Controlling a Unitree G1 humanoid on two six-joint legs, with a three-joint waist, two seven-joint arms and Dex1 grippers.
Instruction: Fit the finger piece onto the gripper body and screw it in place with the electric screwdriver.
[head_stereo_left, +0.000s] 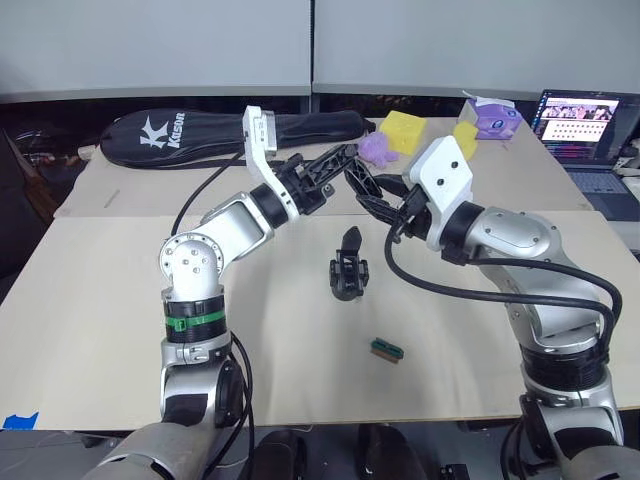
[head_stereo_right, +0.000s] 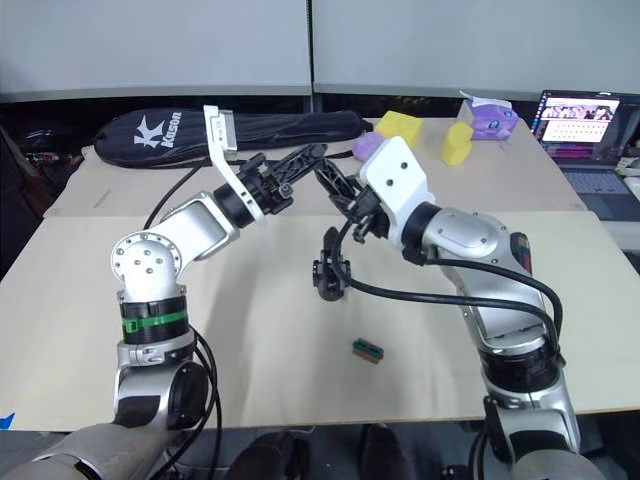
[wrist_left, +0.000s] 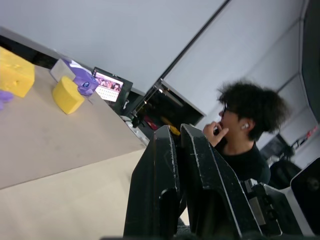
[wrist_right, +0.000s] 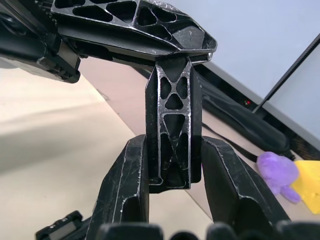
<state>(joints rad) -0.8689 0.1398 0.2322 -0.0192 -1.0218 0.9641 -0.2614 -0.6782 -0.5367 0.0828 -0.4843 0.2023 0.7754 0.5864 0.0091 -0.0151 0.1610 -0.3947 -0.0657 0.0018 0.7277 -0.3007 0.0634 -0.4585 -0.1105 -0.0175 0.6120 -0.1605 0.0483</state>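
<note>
While your right tool (wrist_right: 172, 175) clamps the finger piece (wrist_right: 173, 135) by its wide end above the gripper body (head_stereo_left: 348, 268) on the counter (head_stereo_left: 100, 300), treat it as light, stiff, slippery plastic; your left tool (wrist_left: 182, 175) is closed, empty.

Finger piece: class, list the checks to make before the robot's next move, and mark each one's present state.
1. Finger piece held by the right gripper: ok, clamped between its fingers.
2. Left gripper clear of the piece: not ok, it touches the tip.
3. Gripper body upright on the table: ok.
4. Piece seated on the body: not ok, it is held in the air, apart from the body.
5. Screwdriver ready: cannot tell.
</note>
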